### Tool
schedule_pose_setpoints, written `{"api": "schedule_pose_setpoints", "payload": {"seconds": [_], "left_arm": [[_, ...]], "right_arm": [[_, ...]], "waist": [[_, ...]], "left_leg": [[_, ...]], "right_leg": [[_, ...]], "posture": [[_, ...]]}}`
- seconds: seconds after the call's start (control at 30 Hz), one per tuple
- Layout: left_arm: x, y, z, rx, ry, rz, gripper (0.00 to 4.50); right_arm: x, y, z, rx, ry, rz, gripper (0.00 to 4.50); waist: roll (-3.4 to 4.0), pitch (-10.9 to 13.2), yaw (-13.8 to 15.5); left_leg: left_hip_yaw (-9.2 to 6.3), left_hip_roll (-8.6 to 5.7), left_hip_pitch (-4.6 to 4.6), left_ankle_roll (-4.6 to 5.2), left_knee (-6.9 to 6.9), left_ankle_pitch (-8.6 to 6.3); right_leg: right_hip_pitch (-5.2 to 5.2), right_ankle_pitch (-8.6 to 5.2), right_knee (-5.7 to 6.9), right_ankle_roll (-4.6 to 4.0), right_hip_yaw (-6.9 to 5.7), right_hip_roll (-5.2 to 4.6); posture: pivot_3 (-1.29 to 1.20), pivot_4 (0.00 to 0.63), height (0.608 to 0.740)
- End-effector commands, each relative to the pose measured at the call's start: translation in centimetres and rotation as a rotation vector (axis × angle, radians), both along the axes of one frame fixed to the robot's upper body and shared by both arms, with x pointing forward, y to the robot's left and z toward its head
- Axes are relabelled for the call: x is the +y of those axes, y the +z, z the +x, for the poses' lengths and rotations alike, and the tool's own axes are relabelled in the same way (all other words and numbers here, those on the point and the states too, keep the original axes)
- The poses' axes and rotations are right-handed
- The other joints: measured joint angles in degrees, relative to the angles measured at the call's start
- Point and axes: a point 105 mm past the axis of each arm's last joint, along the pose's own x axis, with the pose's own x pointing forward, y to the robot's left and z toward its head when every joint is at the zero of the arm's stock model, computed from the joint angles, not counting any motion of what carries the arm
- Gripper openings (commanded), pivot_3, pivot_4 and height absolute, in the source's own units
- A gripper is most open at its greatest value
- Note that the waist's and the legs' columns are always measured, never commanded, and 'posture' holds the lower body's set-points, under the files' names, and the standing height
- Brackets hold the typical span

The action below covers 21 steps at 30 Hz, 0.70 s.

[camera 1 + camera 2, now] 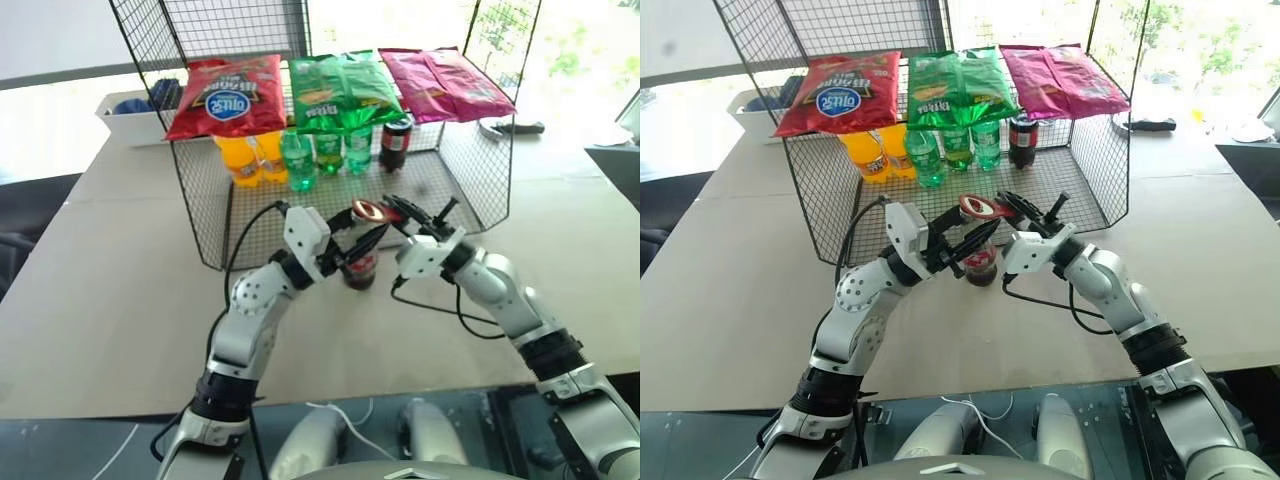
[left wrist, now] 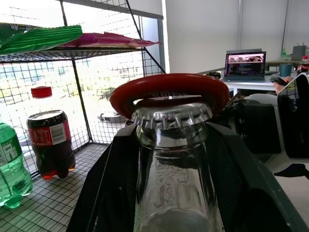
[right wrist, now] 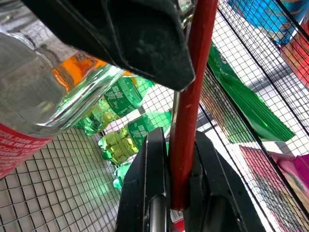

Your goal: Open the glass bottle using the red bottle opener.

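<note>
the glass bottle [image 1: 360, 268] is gripped by the left fingers [image 1: 352, 243] near the bench's middle — the red bottle opener [image 1: 371, 211], pinched by the right fingers [image 3: 155, 183], is seated over the cap — prying remains.

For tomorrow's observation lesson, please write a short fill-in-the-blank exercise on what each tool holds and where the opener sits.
1. The left tool is closed around the neck of the glass ____.
2. The right tool grips the red bottle opener by its ____.
3. The opener's ring sits over the bottle's metal ____.
4. Behind them, the wire rack carries three bags of ____.

Missing words: bottle; handle; cap; chips
</note>
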Motion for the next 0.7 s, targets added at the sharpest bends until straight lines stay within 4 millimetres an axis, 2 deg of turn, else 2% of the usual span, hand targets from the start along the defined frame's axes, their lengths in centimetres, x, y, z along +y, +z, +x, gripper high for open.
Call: {"api": "schedule_pose_setpoints", "payload": {"seconds": [0.03, 0.23, 0.4, 0.5, 0.7], "left_arm": [[-0.2, -0.6, -0.1, 0.013, 0.006, 0.024, 1.55], [-0.3, -0.7, 0.0, 0.019, 0.007, 0.021, 1.55], [-0.3, -0.8, 0.2, 0.025, 0.011, 0.023, 1.55], [-0.4, -1.2, 0.2, 0.042, 0.012, 0.029, 1.55], [-1.1, -1.5, 0.0, 0.059, -0.007, 0.027, 1.55]], "right_arm": [[1.0, -4.0, -1.0, 0.06, 0.057, -0.184, 0.0], [2.6, -2.6, -1.8, -0.031, 0.157, -0.232, 0.0], [0.7, -1.0, -0.6, -0.09, 0.121, -0.272, 0.0], [-0.5, 0.8, 0.4, -0.159, 0.084, -0.301, 0.0], [-1.2, 3.0, 1.0, -0.249, 0.063, -0.323, 0.0]], "waist": [[0.0, 0.0, 0.0], [0.0, 0.0, 0.0], [0.0, 0.0, 0.0], [0.0, 0.0, 0.0], [-0.02, 0.0, 0.2]], "left_leg": [[0.0, 0.0, 0.0, 0.0, 0.0, 0.0], [0.01, 0.0, 0.0, 0.0, -0.02, 0.0], [0.01, 0.0, -0.01, 0.0, -0.02, 0.0], [0.0, 0.0, -0.04, 0.0, -0.05, 0.0], [-0.03, 0.0, -0.12, 0.01, -0.1, 0.0]], "right_leg": [[0.0, 0.0, -0.01, 0.0, 0.0, 0.0], [0.0, 0.0, -0.01, 0.0, 0.01, 0.01], [0.0, 0.0, -0.02, 0.0, 0.01, 0.01], [-0.01, 0.0, -0.08, 0.0, 0.0, 0.01], [-0.02, 0.01, -0.26, 0.0, -0.04, 0.0]], "posture": [[0.0, 0.15, 0.734], [0.0, 0.15, 0.734], [0.0, 0.15, 0.734], [0.0, 0.15, 0.734], [0.0, 0.15, 0.734]]}}
